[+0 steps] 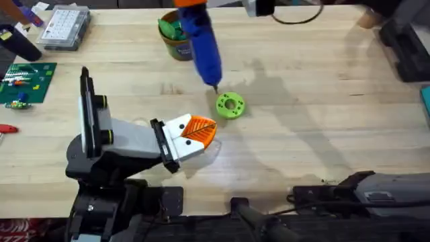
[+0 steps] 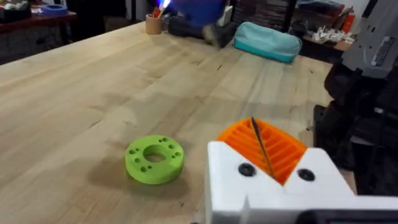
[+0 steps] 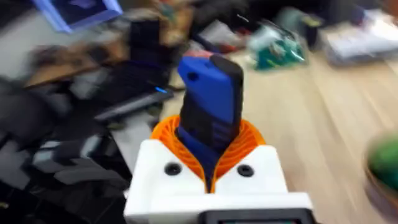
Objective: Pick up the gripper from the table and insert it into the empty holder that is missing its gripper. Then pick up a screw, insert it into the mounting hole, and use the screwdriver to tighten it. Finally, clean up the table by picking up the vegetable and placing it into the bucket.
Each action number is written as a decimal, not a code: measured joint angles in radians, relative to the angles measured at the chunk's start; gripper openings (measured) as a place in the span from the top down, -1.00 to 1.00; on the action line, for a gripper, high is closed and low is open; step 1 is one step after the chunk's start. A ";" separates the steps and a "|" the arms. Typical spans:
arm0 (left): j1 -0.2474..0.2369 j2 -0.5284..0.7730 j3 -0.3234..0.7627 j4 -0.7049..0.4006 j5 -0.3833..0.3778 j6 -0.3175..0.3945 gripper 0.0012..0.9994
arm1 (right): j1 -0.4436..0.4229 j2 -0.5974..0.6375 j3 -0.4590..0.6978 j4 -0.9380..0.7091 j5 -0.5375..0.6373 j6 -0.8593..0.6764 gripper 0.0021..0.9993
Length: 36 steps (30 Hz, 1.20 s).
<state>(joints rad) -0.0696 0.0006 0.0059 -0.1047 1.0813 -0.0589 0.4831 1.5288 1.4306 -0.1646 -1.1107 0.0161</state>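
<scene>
The right gripper point(image 3: 211, 165) has its jaws clenched on the screwdriver point(image 1: 203, 42), long axis tilted, bit in the air, well clear of the green holder point(image 1: 230, 105) at mid-bench. The left gripper point(image 1: 195, 131), jaws pressed together and empty, lies nearer. The left wrist view shows the holder's holes.

I can read no text, brand, number or sign anywhere. The dark purple label on the small round tan-orange bucket point(image 1: 178, 46) is there, but its print is too blurred for me to make out. The green circuit board point(image 1: 25, 82) at the surface's edge carries markings too small to read.
</scene>
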 joint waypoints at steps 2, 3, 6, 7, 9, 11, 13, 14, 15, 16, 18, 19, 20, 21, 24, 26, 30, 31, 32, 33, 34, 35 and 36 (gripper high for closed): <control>0.000 0.000 0.000 0.000 0.000 0.000 0.99 | -0.026 0.000 0.052 -0.174 0.069 -0.096 0.97; 0.000 0.000 0.000 0.000 0.000 0.002 0.99 | -0.039 0.000 0.076 -0.252 0.105 -0.145 0.97; 0.000 0.000 0.000 0.000 0.000 0.011 0.99 | -0.077 0.000 0.137 -0.451 0.219 -0.268 0.97; 0.000 0.000 0.000 0.000 0.000 0.013 0.99 | -0.088 0.000 0.153 -0.513 0.265 -0.309 0.97; 0.000 0.000 0.000 0.000 0.000 0.018 0.99 | -0.109 0.000 0.174 -0.604 0.348 -0.390 0.97; 0.000 0.000 0.000 0.000 0.000 0.020 0.99 | -0.121 0.000 0.183 -0.689 0.436 -0.484 0.97; 0.000 0.000 0.000 0.000 0.000 0.023 0.99 | -0.124 0.000 0.184 -0.769 0.525 -0.576 0.97; 0.000 0.000 0.000 0.000 0.000 0.023 0.99 | -0.124 0.000 0.184 -0.807 0.575 -0.625 0.97; 0.000 0.000 0.000 0.000 0.000 0.025 0.99 | -0.124 0.000 0.184 -0.832 0.617 -0.664 0.97; 0.000 0.000 0.000 0.000 0.000 0.025 0.99 | -0.124 0.000 0.184 -0.859 0.667 -0.712 0.97; 0.000 0.000 0.000 0.000 0.000 0.028 0.99 | -0.124 0.003 0.184 -0.904 0.772 -0.800 0.97; 0.000 0.000 0.000 0.000 0.000 0.029 0.99 | -0.124 0.005 0.184 -0.913 0.816 -0.833 0.97; 0.000 0.000 0.000 0.000 0.000 0.030 0.99 | -0.124 0.011 0.184 -0.914 0.858 -0.864 0.97; 0.000 0.000 0.000 0.000 0.000 0.032 0.99 | -0.125 0.018 0.183 -0.911 0.897 -0.893 0.97; 0.000 0.000 0.000 0.000 0.000 0.034 0.99 | -0.129 0.051 0.156 -0.896 0.971 -0.976 0.97; 0.000 0.000 0.000 0.000 0.000 0.036 0.99 | -0.134 0.083 0.108 -0.874 1.005 -1.026 0.97; 0.000 0.000 0.000 0.001 -0.002 0.037 0.99 | -0.147 0.178 -0.002 -0.790 1.088 -1.082 0.97; 0.000 0.000 0.000 0.001 -0.003 0.037 0.99 | -0.151 0.202 -0.026 -0.767 1.109 -1.091 0.97; 0.000 0.000 0.000 0.001 -0.004 0.039 0.99 | -0.155 0.228 -0.050 -0.742 1.129 -1.098 0.97; 0.000 0.000 0.000 0.002 -0.005 0.041 0.99 | -0.161 0.253 -0.072 -0.713 1.144 -1.103 0.97; 0.000 0.000 0.000 0.001 -0.004 0.043 0.99 | -0.165 0.273 -0.088 -0.693 1.156 -1.108 0.97; 0.000 0.000 0.000 0.001 -0.005 0.044 0.99 | -0.168 0.288 -0.100 -0.680 1.164 -1.111 0.97; 0.000 0.000 0.000 0.002 -0.005 0.045 0.99 | -0.173 0.301 -0.107 -0.672 1.171 -1.113 0.97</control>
<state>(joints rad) -0.0696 0.0006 0.0059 -0.1032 1.0764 -0.0143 0.3105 1.8300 1.3236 -0.8367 0.0601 -1.0971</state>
